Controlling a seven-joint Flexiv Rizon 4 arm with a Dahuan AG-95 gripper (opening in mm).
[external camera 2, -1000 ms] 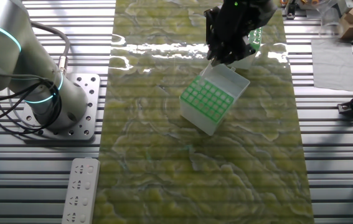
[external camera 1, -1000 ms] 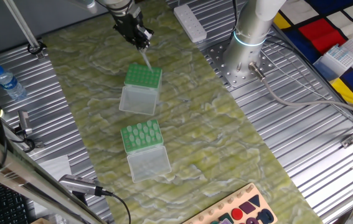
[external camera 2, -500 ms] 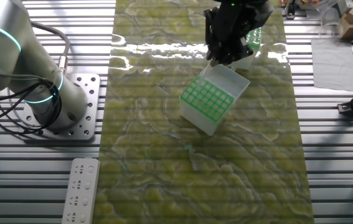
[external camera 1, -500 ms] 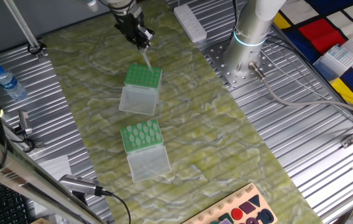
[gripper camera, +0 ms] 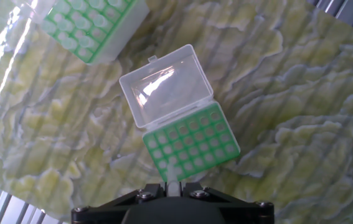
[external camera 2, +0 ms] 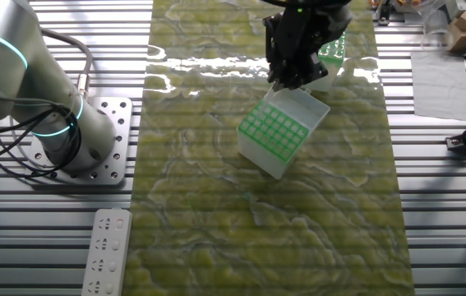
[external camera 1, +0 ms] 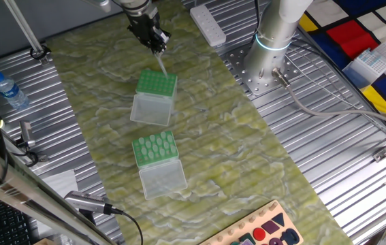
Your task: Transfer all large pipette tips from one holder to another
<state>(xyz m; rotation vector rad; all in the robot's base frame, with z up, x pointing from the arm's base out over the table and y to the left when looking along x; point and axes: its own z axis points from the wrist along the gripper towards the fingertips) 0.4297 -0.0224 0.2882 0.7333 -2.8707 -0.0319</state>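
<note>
The desk (external camera 1: 329,170) was ribbed metal, with a green-and-cream marbled mat (external camera 1: 220,136) laid along its middle. On the mat stood two green-topped tip boxes with open clear lids, one (external camera 1: 155,97) nearer the arm's base, the other (external camera 1: 157,162) a little apart from it. A white power strip (external camera 1: 208,24) lay at the mat's far edge. A water bottle (external camera 1: 9,90) stood on the bare ribs well apart from the boxes, and a board of coloured shapes (external camera 1: 264,231) sat at the near edge.
</note>
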